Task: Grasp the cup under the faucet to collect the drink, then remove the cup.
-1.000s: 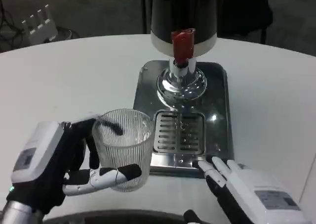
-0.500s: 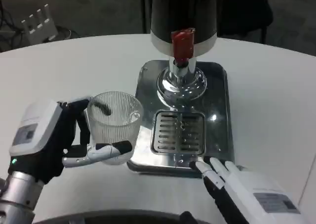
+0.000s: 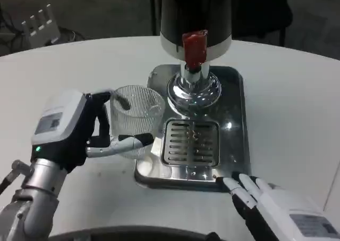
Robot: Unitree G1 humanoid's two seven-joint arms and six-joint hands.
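Note:
A clear ribbed glass cup (image 3: 136, 116) is held by my left hand (image 3: 71, 129), whose fingers wrap its near and far sides. The cup sits just left of the steel drip tray (image 3: 236, 140), close to the slotted grate (image 3: 191, 141). Behind it stands the black dispenser (image 3: 196, 12) with its red tap lever (image 3: 194, 48) over the chrome spout base (image 3: 194, 88). My right hand (image 3: 271, 209) lies at the bottom right, fingers stretched toward the tray's front edge, holding nothing. I cannot tell whether the cup contains liquid.
The round white table (image 3: 79, 65) spreads to the left and right of the tray. A white ridged object (image 3: 41, 24) sits beyond the table's far left edge. The floor behind is dark.
My left hand has carried the cup farther back along the tray's left side. The right hand has slid slightly lower and to the right.

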